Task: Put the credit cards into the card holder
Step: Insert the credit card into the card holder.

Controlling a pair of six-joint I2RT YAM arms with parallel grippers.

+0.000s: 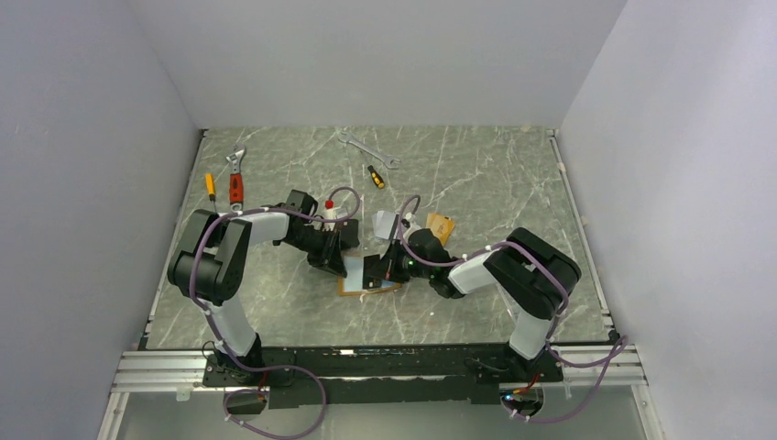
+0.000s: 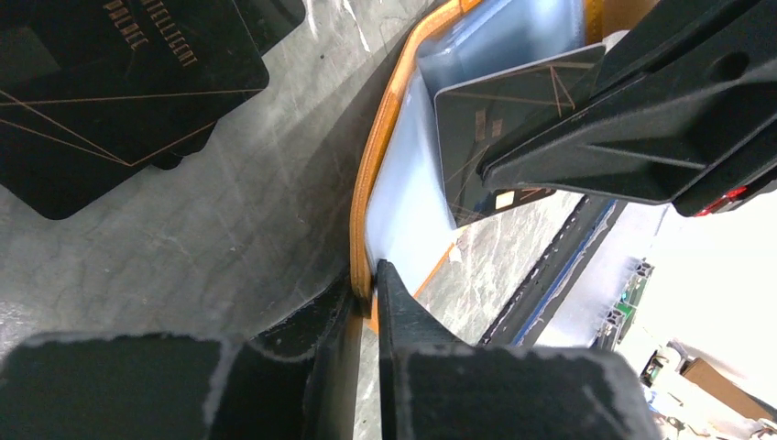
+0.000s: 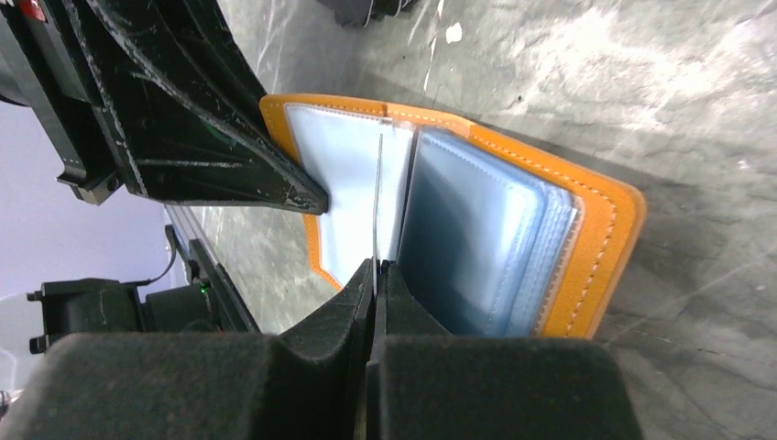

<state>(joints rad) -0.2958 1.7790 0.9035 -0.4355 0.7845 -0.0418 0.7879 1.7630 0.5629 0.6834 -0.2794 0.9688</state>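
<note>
The orange card holder (image 1: 368,287) lies open on the table between both arms, its clear pockets (image 3: 476,238) fanned upward. My left gripper (image 2: 366,291) is shut on the holder's orange edge (image 2: 377,147), pinching one flap. My right gripper (image 3: 377,268) is shut on a thin credit card (image 3: 377,197), seen edge-on over the pockets. In the left wrist view that card (image 2: 486,128) looks dark with gold lines. A silver-grey card (image 1: 385,223) and an orange-tan card (image 1: 441,226) lie behind the holder. Other dark cards (image 2: 101,92) lie flat on the table.
A red-handled adjustable wrench (image 1: 236,179) and a yellow screwdriver (image 1: 210,186) lie at the back left. A spanner (image 1: 368,149) and a small screwdriver (image 1: 376,176) lie at the back middle. A small red-topped fitting is part of the left wrist. Walls enclose three sides.
</note>
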